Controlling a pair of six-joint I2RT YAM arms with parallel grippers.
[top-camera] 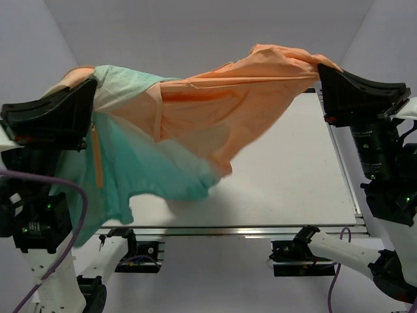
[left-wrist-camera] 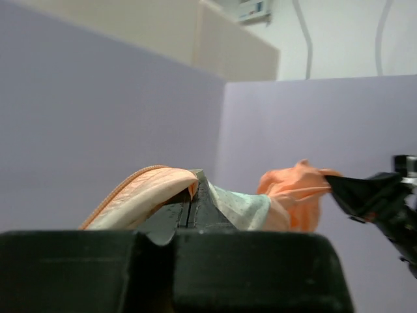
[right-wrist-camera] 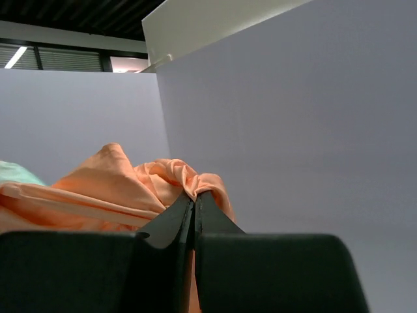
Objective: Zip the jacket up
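The thin, light jacket [top-camera: 215, 111], orange across its upper part and fading to teal lower down, hangs in the air above the table, stretched like a hammock between my two arms. Its orange zipper [top-camera: 98, 160] runs down the teal cloth near my left side, with no second half joined to it that I can see. The teal part sags lowest at the near left, above the table's front edge. I cannot tell whether it touches the surface.

My left gripper [top-camera: 90, 86] has its black jaws pressed together on a fold of the jacket. In the left wrist view, peach cloth with a corded edge drapes over one finger and pale teal cloth over the other. My right gripper [top-camera: 320, 70] is raised at the far right, its jaws closed tight on a bunched orange fold, as the right wrist view shows.

Below lies the flat white table [top-camera: 293, 176], with a silver metal rail [top-camera: 260, 229] along its near edge. A purple cable [top-camera: 71, 195] loops beside my left arm. Pale lilac walls [top-camera: 195, 26] stand around the table.
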